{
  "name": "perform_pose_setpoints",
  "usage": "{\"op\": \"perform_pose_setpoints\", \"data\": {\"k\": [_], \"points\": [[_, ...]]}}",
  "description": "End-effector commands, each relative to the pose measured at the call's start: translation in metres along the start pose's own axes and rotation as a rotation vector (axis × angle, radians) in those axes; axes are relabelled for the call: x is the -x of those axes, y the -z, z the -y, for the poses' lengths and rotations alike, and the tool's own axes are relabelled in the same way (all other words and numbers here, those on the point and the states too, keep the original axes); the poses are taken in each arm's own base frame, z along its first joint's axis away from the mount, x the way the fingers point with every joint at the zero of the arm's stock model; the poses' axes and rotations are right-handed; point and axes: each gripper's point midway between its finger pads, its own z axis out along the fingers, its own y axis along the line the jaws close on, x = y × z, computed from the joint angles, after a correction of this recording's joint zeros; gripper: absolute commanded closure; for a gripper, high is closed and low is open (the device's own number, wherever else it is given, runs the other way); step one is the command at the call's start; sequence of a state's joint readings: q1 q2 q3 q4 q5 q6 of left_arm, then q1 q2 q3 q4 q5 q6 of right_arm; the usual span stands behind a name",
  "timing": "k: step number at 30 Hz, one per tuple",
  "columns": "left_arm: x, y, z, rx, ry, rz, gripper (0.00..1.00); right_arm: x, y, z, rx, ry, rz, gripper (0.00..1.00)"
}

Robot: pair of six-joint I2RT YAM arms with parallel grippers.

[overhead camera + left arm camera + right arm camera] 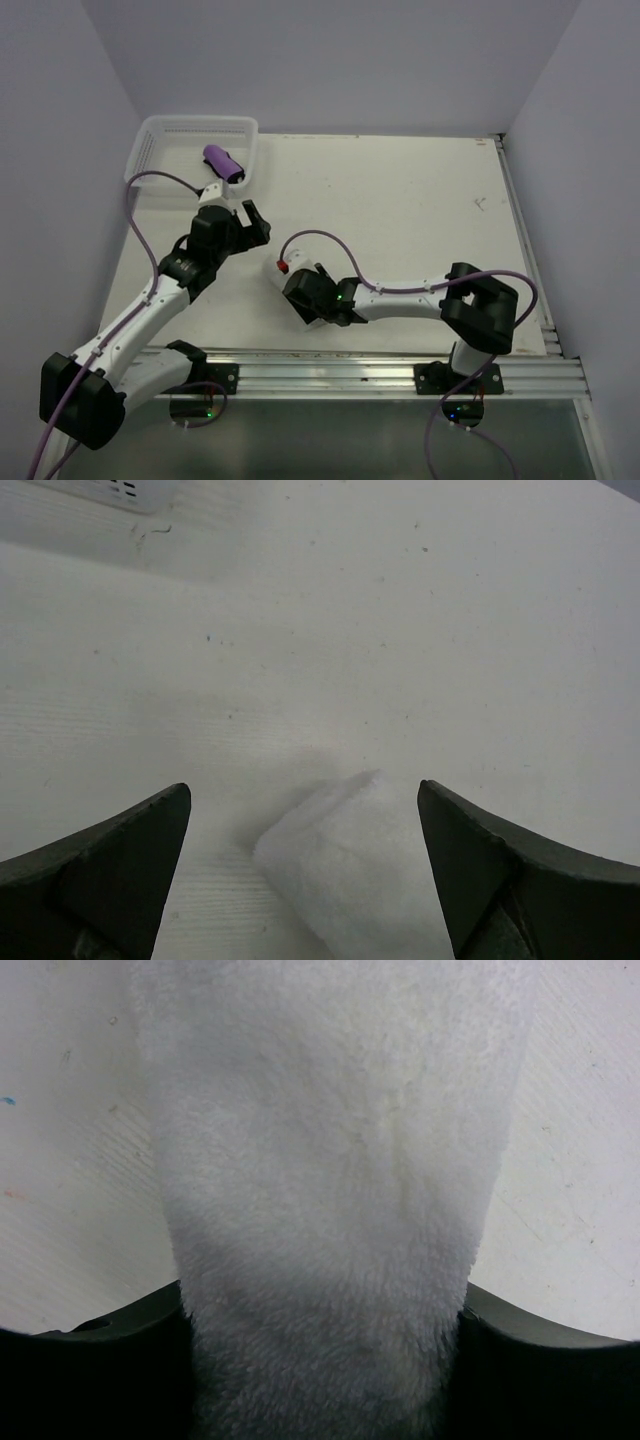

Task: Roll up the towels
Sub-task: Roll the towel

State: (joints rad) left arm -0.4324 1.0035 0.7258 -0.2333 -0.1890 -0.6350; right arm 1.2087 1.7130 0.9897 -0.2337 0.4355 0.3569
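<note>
The purple towel [223, 163] lies rolled up inside the white mesh basket [160, 130] at the back left. The fluffy white towel [330, 1140] fills the right wrist view as a thick roll. My right gripper [322, 1295] is shut on it, both fingers pressing into its sides, low over the table's middle [295, 278]. One end of the white towel [345, 865] rests on the table well below the wide-apart fingers of my left gripper [303, 790]. That gripper is open and touches nothing. In the top view the left gripper [255, 222] hangs just in front of the basket.
The white table [400, 200] stretches to the right and back, closed in by pale walls. A corner of the basket [120, 490] shows at the top left of the left wrist view. An aluminium rail [380, 370] with both arm bases runs along the near edge.
</note>
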Motion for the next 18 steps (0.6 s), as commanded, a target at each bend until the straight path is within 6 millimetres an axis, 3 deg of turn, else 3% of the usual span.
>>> {"op": "perform_pose_setpoints", "data": {"k": [1, 5, 11, 18], "points": [[0.004, 0.004, -0.014, 0.047, -0.040, -0.001, 0.00, 0.014, 0.002, -0.002, -0.001, 0.011, 0.011, 1.00], [-0.006, 0.003, -0.006, -0.007, -0.038, -0.041, 0.00, 0.018, -0.001, -0.002, -0.010, 0.008, 0.017, 1.00], [-0.055, 0.003, 0.011, -0.125, 0.048, -0.243, 0.00, 0.032, -0.007, 0.006, -0.107, -0.039, 0.050, 1.00], [-0.071, -0.002, 0.017, -0.136, 0.137, -0.314, 0.00, 0.055, -0.015, -0.002, -0.116, -0.132, 0.137, 0.98]]}}
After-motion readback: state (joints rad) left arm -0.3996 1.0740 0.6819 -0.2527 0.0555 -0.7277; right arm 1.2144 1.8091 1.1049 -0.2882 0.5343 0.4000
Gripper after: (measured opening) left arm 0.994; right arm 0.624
